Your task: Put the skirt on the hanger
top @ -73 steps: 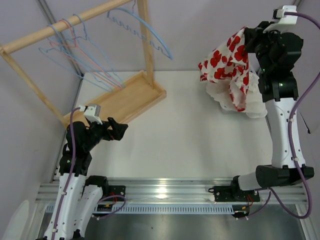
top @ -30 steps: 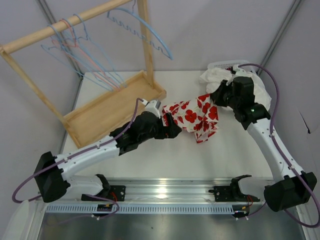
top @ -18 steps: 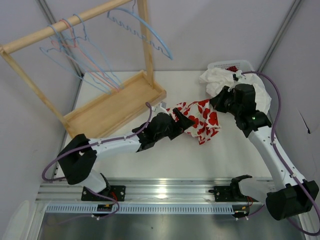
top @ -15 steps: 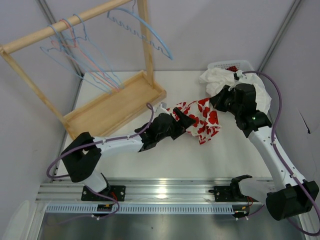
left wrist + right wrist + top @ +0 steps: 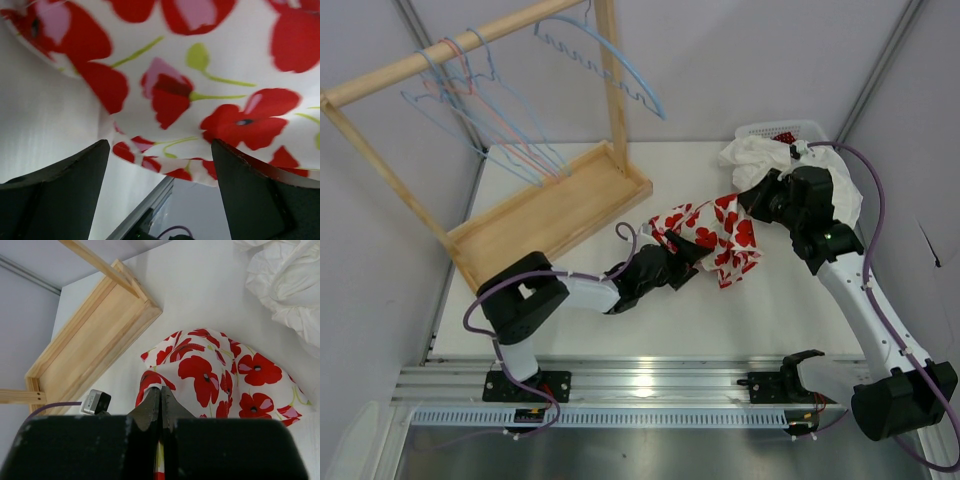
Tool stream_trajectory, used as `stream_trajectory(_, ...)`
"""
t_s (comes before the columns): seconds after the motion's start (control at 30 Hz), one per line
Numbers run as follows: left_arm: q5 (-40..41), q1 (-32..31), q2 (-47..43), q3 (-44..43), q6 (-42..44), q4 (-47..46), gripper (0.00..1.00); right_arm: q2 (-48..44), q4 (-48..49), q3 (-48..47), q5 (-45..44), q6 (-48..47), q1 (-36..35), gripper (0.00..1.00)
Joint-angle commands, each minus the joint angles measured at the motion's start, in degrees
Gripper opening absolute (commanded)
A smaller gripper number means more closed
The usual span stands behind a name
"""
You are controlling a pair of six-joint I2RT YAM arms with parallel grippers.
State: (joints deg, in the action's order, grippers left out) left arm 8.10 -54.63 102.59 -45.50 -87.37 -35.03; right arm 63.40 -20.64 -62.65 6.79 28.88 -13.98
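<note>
The skirt (image 5: 708,232), white with red poppies, hangs bunched over the table's middle right. My right gripper (image 5: 756,203) is shut on its upper edge and holds it up; in the right wrist view the jaws (image 5: 161,394) pinch a fold of the skirt (image 5: 215,367). My left gripper (image 5: 686,262) lies low at the skirt's near-left edge. In the left wrist view it (image 5: 160,185) is open, with the skirt (image 5: 200,85) spread just beyond the wide-apart fingers (image 5: 60,192) and nothing between them. Several hangers (image 5: 485,105) and a blue one (image 5: 620,60) hang on the wooden rack.
The rack's wooden base tray (image 5: 550,205) sits at the back left, also in the right wrist view (image 5: 90,335). A white basket (image 5: 782,130) with crumpled white cloth (image 5: 830,185) stands at the back right, close behind my right arm.
My left arm has reached out across the table and its gripper has dropped lower, under the skirt's lower edge. My right gripper still holds the skirt but lower and nearer the table's middle.
</note>
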Motion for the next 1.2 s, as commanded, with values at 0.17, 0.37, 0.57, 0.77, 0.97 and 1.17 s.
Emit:
stream_trajectory(0.17, 5.52, 2.16, 5.69, -0.21, 3.08, -26.99, 0.77, -0.82, 3.86, 0.16, 1.83, 2.14, 0.35, 0.00)
stream_trajectory(0.37, 8.77, 4.71, 3.69, 0.58, 10.11, -28.52, 0.28, -0.91, 3.33, -0.45, 2.18, 1.97, 0.53, 0.00)
stream_trajectory(0.57, 9.05, 9.89, -9.83, 2.44, 21.87, -12.94, 0.00, -0.56, 1.75, -1.59, 2.26, -3.38, 0.71, 0.00)
stream_trajectory(0.77, 0.44, 17.27, -25.40, -8.82, 38.14, 24.17, 0.00, -0.38, -0.36, -2.21, 2.97, -13.13, 0.71, 0.00)
stream_trajectory(0.97, 1.83, 22.73, -33.85, -18.82, 56.15, 43.77, 0.00, -0.20, -0.62, -4.31, 10.25, -17.81, 0.71, 0.00)
stream_trajectory(1.17, -1.50, 22.90, -34.47, -30.94, 68.20, 54.44, 0.00, 1.47, -2.91, -14.31, 16.85, -20.09, 0.71, 0.00)
